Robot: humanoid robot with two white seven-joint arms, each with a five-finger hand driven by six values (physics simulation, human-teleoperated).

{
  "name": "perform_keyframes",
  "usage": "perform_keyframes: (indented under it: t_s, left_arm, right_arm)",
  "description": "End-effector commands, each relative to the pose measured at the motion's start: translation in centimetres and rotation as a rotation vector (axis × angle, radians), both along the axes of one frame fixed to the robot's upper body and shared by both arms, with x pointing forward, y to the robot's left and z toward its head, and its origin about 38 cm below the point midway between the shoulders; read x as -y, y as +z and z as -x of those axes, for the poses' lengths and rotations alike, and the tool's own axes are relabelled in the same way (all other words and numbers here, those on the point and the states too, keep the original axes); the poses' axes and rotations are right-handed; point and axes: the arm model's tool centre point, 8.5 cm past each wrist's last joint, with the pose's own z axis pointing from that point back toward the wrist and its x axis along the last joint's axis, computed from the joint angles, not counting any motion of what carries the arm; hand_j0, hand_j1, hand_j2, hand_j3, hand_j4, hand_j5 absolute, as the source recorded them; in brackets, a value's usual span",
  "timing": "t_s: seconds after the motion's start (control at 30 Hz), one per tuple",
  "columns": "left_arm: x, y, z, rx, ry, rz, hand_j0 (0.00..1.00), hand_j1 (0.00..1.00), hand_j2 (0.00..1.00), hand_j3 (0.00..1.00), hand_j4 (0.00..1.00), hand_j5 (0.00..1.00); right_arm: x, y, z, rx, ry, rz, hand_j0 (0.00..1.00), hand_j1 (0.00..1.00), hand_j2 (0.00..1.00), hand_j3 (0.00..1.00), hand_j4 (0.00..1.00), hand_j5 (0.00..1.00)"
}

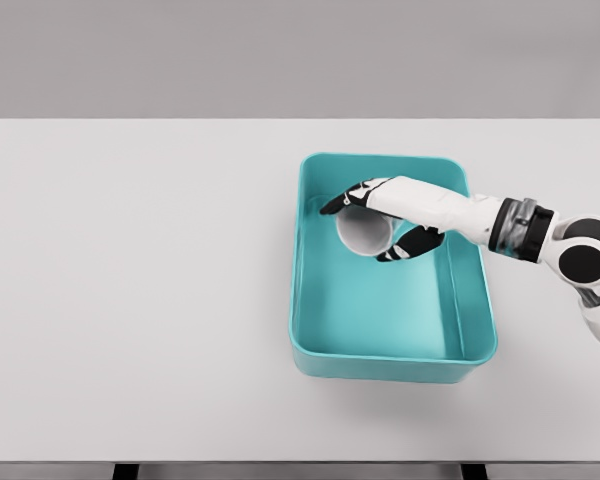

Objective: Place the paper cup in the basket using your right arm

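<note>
A teal rectangular basket (315, 300) sits on the white table, right of the middle. My right hand (375, 222) reaches in from the right edge and hangs over the basket's upper half. Its black-tipped fingers and thumb are curled around a light grey paper cup (362, 233), which lies tilted on its side with its mouth facing down and to the left. The cup is inside the basket's outline, held above or near the bottom; I cannot tell whether it touches. The left arm does not show.
The white table (130, 300) stretches wide to the left of the basket and ends at a front edge near the bottom of the picture. A plain grey wall stands behind.
</note>
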Motion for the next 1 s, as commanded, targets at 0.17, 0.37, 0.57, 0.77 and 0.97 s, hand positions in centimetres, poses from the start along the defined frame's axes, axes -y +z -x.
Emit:
perform_keyframes:
  t_s: [0.17, 0.37, 0.57, 0.77, 0.97]
  left_arm:
    - [0.0, 0.0, 0.0, -0.001, 0.000, 0.000, 1.00, 1.00, 1.00, 1.00, 1.00, 1.00]
    - [0.0, 0.0, 0.0, 0.000, 0.000, 0.000, 1.00, 1.00, 1.00, 1.00, 1.00, 1.00]
    - [0.0, 0.0, 0.0, -0.001, 0.000, 0.000, 1.00, 1.00, 1.00, 1.00, 1.00, 1.00]
    - [0.0, 0.0, 0.0, 0.000, 0.000, -0.001, 1.00, 1.00, 1.00, 1.00, 1.00, 1.00]
    - [0.0, 0.0, 0.0, 0.000, 0.000, -0.001, 1.00, 1.00, 1.00, 1.00, 1.00, 1.00]
  right_arm:
    - [0.1, 0.3, 0.0, 0.008, -0.001, -0.004, 1.00, 1.00, 1.00, 1.00, 1.00, 1.00]
    - [0.5, 2.3, 0.1, 0.063, -0.009, -0.028, 1.00, 1.00, 1.00, 1.00, 1.00, 1.00]
    - [5.5, 6.6, 0.1, 0.051, -0.096, -0.305, 1.00, 1.00, 1.00, 1.00, 1.00, 1.00]
    - [14.1, 11.5, 2.4, 0.092, -0.175, -0.693, 1.00, 1.00, 1.00, 1.00, 1.00, 1.00]
    - [16.2, 5.3, 1.6, -0.015, -0.380, -0.508, 1.00, 1.00, 1.00, 1.00, 1.00, 1.00]
